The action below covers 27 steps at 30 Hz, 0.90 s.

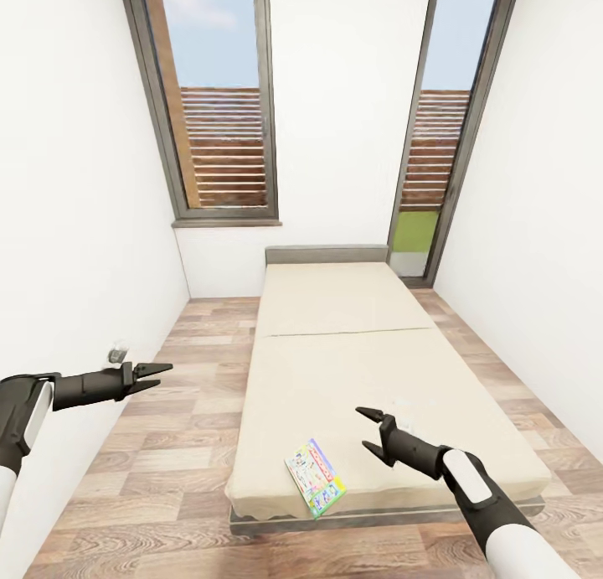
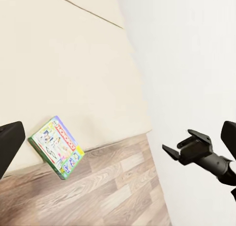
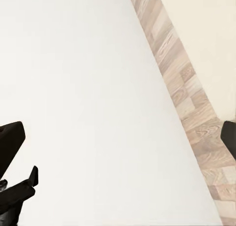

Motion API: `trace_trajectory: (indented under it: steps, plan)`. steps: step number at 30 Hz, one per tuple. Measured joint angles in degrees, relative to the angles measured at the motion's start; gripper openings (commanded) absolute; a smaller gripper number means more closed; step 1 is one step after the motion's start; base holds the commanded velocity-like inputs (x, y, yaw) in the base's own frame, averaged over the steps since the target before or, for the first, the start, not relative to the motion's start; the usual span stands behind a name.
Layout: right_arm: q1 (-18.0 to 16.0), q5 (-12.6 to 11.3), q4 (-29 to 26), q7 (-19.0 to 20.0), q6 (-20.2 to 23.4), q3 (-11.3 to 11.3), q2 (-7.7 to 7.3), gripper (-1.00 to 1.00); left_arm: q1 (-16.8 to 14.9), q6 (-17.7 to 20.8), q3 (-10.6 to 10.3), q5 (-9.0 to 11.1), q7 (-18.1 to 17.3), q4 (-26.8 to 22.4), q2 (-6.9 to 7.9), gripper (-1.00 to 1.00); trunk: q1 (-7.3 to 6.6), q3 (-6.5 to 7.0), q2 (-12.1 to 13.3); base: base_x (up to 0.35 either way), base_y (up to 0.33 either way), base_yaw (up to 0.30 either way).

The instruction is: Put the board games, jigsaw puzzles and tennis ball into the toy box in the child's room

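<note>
Board game (image 1: 314, 477) lies flat on bed (image 1: 352, 369), at foot-end corner near mattress edge. Right gripper (image 1: 368, 430) spread, empty, just beside game. Left gripper (image 1: 157, 372) spread, empty, over floor beside bed. Risk: sideways contact slides thin box off bed edge.

Bed (image 1: 352, 369): straight ahead of me, lengthwise, its head against the far wall between the two windows.
Board game (image 1: 314, 477): I see one lying flat on the bed near the foot edge, toward its left corner.
Floor (image 1: 193, 395): a strip on either side of the bed, wider on my left.
Left gripper (image 1: 155, 372): over the floor left of the bed, close to the left wall.
Right gripper (image 1: 370, 430): above the foot of the bed, just right of the board game, apart from it.
</note>
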Motion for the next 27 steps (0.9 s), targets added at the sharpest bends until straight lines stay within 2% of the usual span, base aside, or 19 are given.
trace_trajectory:
  steps: [2,5,9,16,27]
  plan:
    - [0.13,-0.18,-0.12,3.91,0.4,0.06,-0.06,1.0,0.0,0.07,0.04,0.02,0.0,-0.02,-0.01,1.0,0.44,-0.36,-0.8,0.0,0.0,0.0]
    - [0.45,-0.13,-0.17,7.23,0.56,0.07,-0.22,1.0,0.0,0.2,0.08,0.01,0.0,-0.03,-0.07,1.0,1.1,-0.9,-2.01,0.0,0.0,0.0]
    - [1.09,-0.11,-0.7,5.95,-0.65,0.78,0.91,1.0,0.08,0.01,0.11,0.16,-0.36,-0.04,-0.82,1.0,1.1,-0.9,-2.02,0.0,0.0,0.0]
    - [1.63,-0.23,0.91,5.25,-2.3,0.72,0.45,1.0,0.08,-0.02,0.03,0.16,-0.36,-0.04,-1.05,1.0,1.1,-0.9,-2.02,0.0,0.0,0.0]
    - [1.83,-0.33,4.46,5.29,-5.93,0.69,0.17,1.0,0.08,0.0,-0.07,0.15,-0.35,-0.04,-1.08,1.0,3.52,-2.88,-6.42,0.0,0.0,0.0]
